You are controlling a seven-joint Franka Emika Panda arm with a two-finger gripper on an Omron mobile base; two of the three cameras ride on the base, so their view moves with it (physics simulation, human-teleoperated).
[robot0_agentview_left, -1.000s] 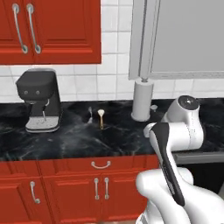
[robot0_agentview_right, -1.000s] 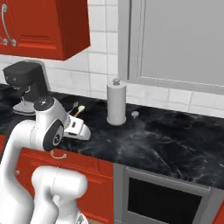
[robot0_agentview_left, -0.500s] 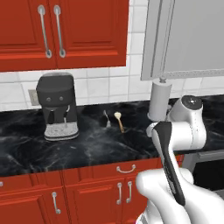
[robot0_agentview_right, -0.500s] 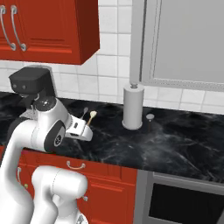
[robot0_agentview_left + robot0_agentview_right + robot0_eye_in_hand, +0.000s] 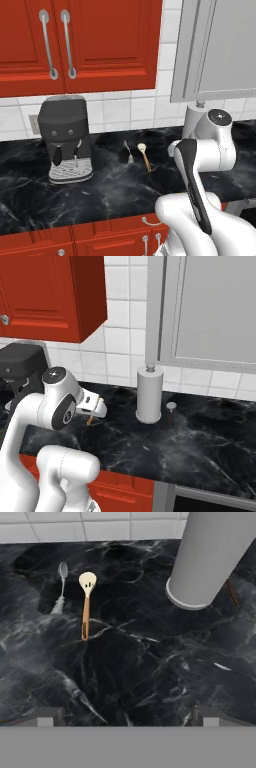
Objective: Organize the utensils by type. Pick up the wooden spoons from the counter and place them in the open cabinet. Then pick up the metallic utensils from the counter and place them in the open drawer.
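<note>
On the black counter [image 5: 150,672] lies one of the wooden spoons [image 5: 86,607], pale slotted bowl toward the tiled wall. Just left of it rests the silver-grey metallic utensil [image 5: 61,587]. Both also lie side by side in the left base view, the metal piece [image 5: 129,152] left of the wooden spoon [image 5: 144,156]. A thin brown handle [image 5: 232,592] pokes out behind the paper towel roll [image 5: 212,557]. My gripper [image 5: 127,717] hovers open over the counter, nearer me than the utensils, holding nothing. The open cabinet and open drawer are out of view.
A black coffee machine [image 5: 65,137] stands left of the utensils. The tall paper towel roll [image 5: 149,393] stands to their right near the wall. Shut red wall cabinets [image 5: 75,40] hang above, and a grey panel [image 5: 210,306] hangs at upper right.
The whole picture has shifted right and a little down, so the base has driven left along the counter. The utensils lie as before and the gripper stays open.
</note>
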